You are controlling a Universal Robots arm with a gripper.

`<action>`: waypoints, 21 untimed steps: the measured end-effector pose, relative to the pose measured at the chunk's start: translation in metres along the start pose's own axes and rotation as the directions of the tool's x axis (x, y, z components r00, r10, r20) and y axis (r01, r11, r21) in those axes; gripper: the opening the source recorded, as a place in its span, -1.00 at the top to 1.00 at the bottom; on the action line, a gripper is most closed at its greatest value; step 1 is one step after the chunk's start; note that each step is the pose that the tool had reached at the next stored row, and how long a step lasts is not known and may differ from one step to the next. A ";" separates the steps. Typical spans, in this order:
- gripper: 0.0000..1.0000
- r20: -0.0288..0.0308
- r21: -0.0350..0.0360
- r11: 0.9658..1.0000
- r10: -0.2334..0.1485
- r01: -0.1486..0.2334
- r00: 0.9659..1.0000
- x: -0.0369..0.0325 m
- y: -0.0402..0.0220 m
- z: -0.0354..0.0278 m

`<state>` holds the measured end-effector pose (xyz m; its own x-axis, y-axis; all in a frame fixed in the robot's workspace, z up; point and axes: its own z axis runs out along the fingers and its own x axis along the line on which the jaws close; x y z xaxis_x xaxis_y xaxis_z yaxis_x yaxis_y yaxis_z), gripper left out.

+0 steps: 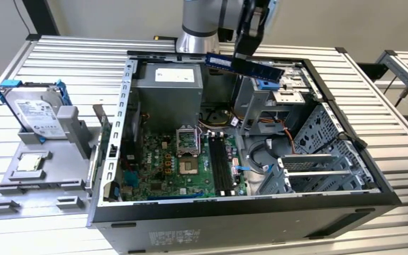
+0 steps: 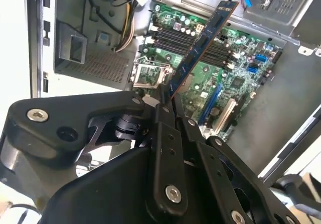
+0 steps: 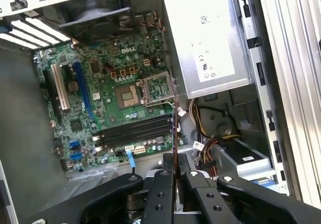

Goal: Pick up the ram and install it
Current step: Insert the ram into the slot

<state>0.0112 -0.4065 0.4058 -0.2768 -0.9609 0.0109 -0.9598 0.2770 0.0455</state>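
The robot arm (image 1: 197, 26) hangs over the open computer case (image 1: 225, 226). Its gripper (image 1: 244, 56) is pinched tight on the ram (image 1: 266, 69), with a black finger pressing on each flat side. The ram is up in the air above the far end of the case. It touches nothing but the gripper. It is a long, thin, dark blue stick. It lies almost flat, and the end toward the exterior view's right sits a bit lower.

In the second wrist view the ram (image 2: 200, 43) sticks out from the fingers (image 2: 163, 128) and points across the green motherboard (image 2: 241, 68) far below. In the first wrist view I see the ram (image 3: 174, 128) from its thin edge, like a dark line rising from the gripper (image 3: 175, 170). The long black slots (image 3: 135, 131) lie on the motherboard beneath it, well apart from the stick.

A grey power supply box (image 1: 167, 79) sits inside the case. On the exterior view's left, a silver hard drive (image 1: 37, 109) with blue brackets stands in a grey holder (image 1: 41, 175) on the slatted table (image 1: 69, 53).
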 end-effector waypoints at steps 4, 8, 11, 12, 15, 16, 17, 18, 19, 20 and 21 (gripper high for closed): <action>1.00 0.001 0.000 1.000 0.030 -0.030 1.000 0.0000 0.0000 0.0000; 1.00 0.002 -0.001 0.999 0.044 -0.044 0.999 0.0000 0.0000 0.0000; 1.00 0.002 -0.001 0.999 0.050 -0.050 0.999 0.0000 0.0000 0.0000; 1.00 0.002 -0.001 0.999 0.051 -0.051 0.999 0.0000 0.0000 0.0000; 1.00 0.002 -0.001 0.998 0.055 -0.055 0.998 0.0000 0.0000 0.0000; 1.00 0.003 -0.001 0.998 0.057 -0.057 0.998 0.0000 0.0000 0.0000; 1.00 0.003 -0.001 0.998 0.058 -0.058 0.998 0.0000 0.0000 0.0000; 1.00 0.003 -0.001 0.998 0.060 -0.060 0.998 0.0000 0.0000 0.0000; 1.00 0.003 -0.001 0.998 0.061 -0.061 0.998 0.0000 0.0000 0.0000; 1.00 0.003 -0.001 0.998 0.063 -0.063 0.998 0.0000 0.0000 0.0000; 1.00 0.003 -0.001 0.998 0.067 -0.067 0.998 0.0000 0.0000 0.0000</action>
<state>0.0112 -0.4065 0.4059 -0.3408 -0.9401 0.0109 -0.9390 0.3409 0.0455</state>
